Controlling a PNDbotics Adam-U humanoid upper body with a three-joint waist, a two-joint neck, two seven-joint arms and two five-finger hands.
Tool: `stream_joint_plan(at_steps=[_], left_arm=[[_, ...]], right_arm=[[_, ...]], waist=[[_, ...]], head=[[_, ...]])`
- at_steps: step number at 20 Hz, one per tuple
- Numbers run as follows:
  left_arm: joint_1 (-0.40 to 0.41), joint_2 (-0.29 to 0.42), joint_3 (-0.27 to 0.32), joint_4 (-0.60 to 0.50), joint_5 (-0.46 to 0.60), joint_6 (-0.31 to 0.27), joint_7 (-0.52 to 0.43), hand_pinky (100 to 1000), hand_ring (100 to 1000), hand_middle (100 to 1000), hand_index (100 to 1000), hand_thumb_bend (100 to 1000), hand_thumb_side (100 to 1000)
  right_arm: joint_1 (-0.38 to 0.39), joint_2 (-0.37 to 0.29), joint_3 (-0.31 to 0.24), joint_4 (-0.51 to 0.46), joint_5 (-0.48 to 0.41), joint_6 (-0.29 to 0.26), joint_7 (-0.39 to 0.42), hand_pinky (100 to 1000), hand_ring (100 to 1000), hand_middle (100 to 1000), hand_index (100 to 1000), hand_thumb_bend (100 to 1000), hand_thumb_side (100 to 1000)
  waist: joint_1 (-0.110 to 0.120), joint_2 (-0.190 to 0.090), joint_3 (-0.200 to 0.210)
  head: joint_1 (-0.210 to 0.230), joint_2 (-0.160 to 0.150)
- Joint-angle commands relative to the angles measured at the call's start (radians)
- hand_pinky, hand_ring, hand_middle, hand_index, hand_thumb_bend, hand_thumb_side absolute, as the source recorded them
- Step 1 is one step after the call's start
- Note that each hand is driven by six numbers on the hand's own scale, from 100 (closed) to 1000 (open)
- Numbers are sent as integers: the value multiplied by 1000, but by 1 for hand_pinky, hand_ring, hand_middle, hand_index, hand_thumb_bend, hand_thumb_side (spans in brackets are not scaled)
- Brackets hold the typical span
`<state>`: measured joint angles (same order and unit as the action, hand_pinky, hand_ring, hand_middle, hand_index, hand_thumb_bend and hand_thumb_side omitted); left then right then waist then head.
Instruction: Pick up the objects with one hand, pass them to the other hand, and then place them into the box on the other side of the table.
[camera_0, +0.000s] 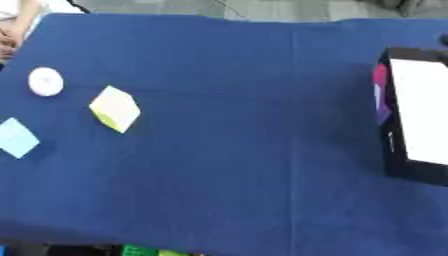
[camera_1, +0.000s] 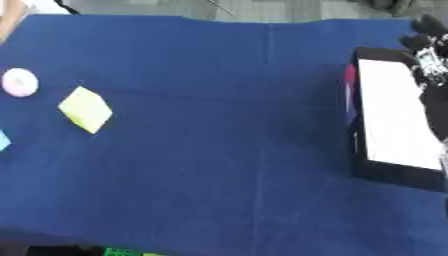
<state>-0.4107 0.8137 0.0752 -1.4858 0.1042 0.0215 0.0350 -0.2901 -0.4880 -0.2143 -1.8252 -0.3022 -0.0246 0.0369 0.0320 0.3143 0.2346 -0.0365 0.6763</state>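
Right hand (camera_1: 430, 60) hovering over box (camera_1: 398, 112), finger state unclear; left hand unseen. Risk: yellow block (camera_1: 86, 109) slipping during handover.

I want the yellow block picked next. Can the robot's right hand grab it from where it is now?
Probably not easily. The right hand sits by the box at the table's right edge; the yellow block lies far left. Nothing blocks the cloth between, though.

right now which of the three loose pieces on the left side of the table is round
The white disc, farthest back of the three. The yellow block and the light blue piece nearer the front both have straight edges and corners.
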Motion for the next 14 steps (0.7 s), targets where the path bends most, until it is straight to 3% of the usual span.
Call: stream_joint_plan(at_steps=[1,8,14], left_arm=[[-1,160,-32,39,-20,53,-89,991,878,830,948,178,750],[-10,285,-102,99,-131,100,-346,994,916,846,927,378,665],[-60,304,-151,168,-239,99,-539,989,928,845,907,495,601]], right_arm=[[-5,-52,-3,-25,7,-10,2,1000,1000,1000,1000,100,570],[-2,-80,7,-27,12,-20,10,1000,1000,1000,1000,100,565],[6,-83,12,-26,26,-26,18,1000,1000,1000,1000,100,562]], waist=[[7,-14,4],[16,-11,11],[7,1,12]], head=[[16,3],[43,3],[52,-3]])
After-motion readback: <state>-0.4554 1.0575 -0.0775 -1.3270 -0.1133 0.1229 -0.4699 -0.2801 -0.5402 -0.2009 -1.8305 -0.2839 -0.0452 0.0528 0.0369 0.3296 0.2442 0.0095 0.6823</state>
